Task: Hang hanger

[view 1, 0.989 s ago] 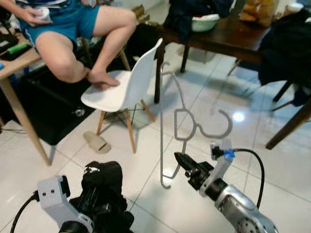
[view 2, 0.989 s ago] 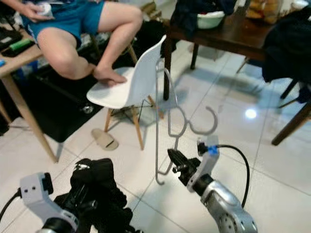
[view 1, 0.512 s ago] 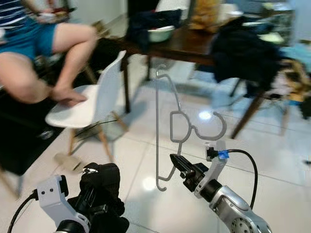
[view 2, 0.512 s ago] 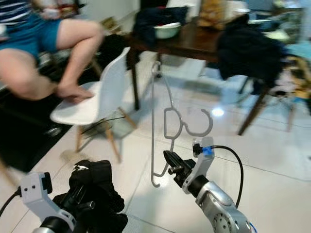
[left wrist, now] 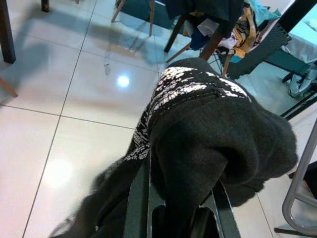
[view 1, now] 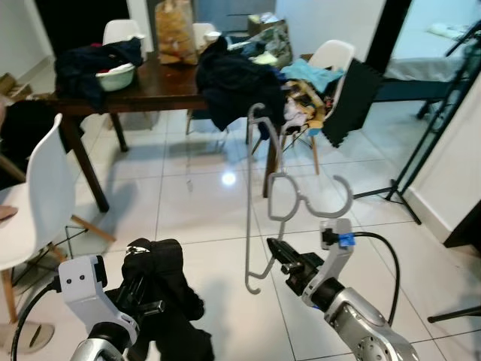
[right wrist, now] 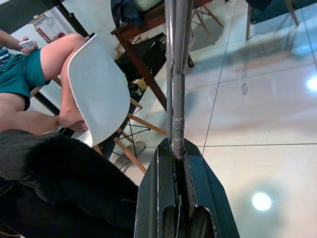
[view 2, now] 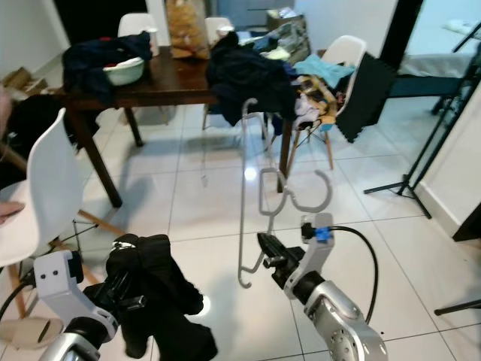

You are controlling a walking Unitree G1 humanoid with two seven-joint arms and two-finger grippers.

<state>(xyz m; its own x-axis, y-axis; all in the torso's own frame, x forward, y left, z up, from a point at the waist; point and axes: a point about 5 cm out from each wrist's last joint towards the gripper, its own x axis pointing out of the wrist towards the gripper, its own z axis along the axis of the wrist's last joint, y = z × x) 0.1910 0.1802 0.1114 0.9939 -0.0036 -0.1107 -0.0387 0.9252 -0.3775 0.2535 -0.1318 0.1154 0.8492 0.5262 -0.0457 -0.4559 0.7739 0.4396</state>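
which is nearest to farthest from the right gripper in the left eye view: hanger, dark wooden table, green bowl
1. hanger, clamped in the right gripper, standing upright.
2. dark wooden table, farther back toward the robot's left.
3. green bowl, near that table's far left end.

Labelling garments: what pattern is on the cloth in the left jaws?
Dark grey knit garment with a white speckled band; clearest in left wrist view.

Right gripper (view 2: pixel 267 249) clamped on a grey hanger (view 2: pixel 264 189) held upright above white tiles, left gripper (view 2: pixel 124 289) draped in dark cloth (view 2: pixel 154 297), cluttered wooden table (view 2: pixel 176 79) and white chair (view 2: pixel 45 195) behind.
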